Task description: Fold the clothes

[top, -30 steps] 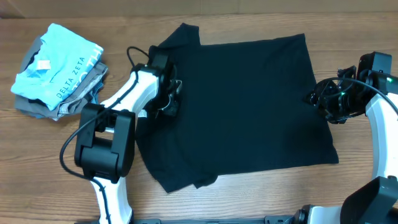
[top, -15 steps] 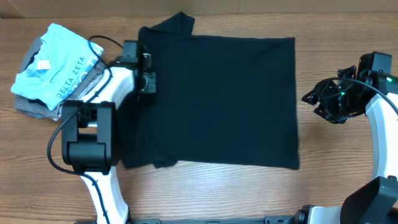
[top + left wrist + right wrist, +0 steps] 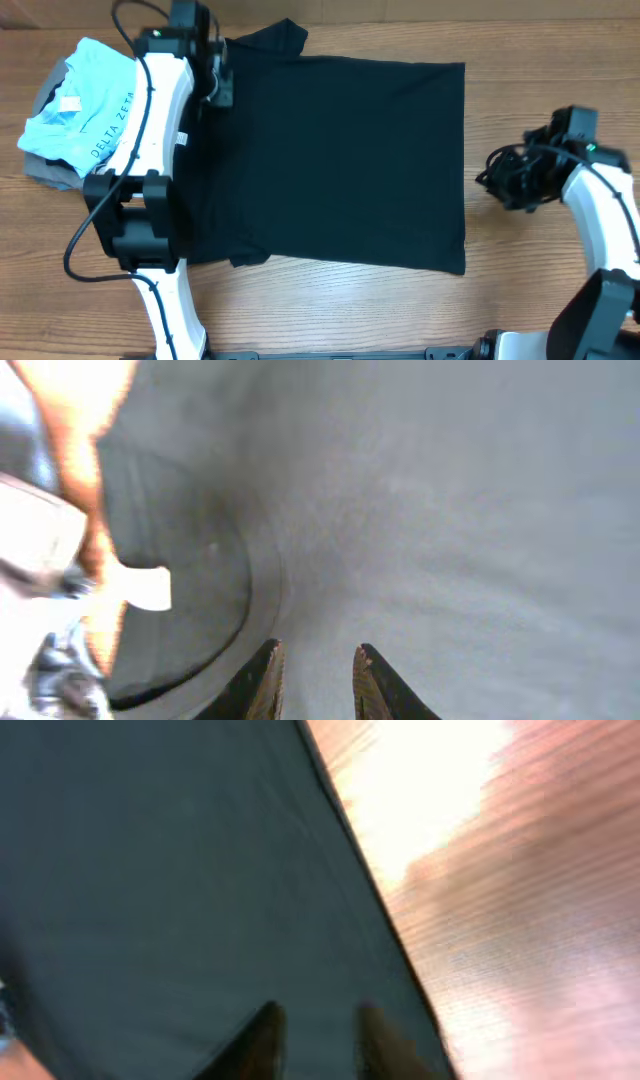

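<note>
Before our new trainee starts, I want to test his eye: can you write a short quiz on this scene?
1. True or false: the black T-shirt lies spread out on the table.
2. Which garment tops the pile at the left? A) a grey one B) the light blue garment printed "DELTA ZETA" C) a black one
3. Which gripper is off the shirt, over bare wood?
Key: 1 true; 2 B; 3 the right gripper.
</note>
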### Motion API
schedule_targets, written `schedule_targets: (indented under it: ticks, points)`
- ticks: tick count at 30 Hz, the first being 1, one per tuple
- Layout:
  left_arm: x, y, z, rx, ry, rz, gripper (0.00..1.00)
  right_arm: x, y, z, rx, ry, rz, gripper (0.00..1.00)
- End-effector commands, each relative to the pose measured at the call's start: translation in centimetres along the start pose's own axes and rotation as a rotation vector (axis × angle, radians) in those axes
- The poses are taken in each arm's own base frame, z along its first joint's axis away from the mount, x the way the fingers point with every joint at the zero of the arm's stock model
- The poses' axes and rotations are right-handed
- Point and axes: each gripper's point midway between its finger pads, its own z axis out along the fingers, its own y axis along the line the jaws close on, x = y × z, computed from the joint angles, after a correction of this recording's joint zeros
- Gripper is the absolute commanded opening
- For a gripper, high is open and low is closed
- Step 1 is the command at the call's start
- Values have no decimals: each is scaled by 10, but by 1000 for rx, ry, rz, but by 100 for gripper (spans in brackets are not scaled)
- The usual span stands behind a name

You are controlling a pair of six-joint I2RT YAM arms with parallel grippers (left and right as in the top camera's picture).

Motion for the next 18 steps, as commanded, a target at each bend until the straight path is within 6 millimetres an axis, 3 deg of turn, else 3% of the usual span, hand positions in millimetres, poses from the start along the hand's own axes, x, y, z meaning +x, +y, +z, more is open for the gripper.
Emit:
schedule_targets:
  ticks: [1,5,12,18]
  points:
    - [-12,-7,-66,16,-81,34,26,24,13,34,-116,40,-38,16]
    - [-8,-16,-105,23,-118,53,24,32,11,67,-118,-17,-15,11]
    - [7,-40,-168,43,-225,106,25,22,-25,97,52,-121,128,8]
    - [34,-53,-198,52,-222,142,27,9,-40,134,85,-100,151,9]
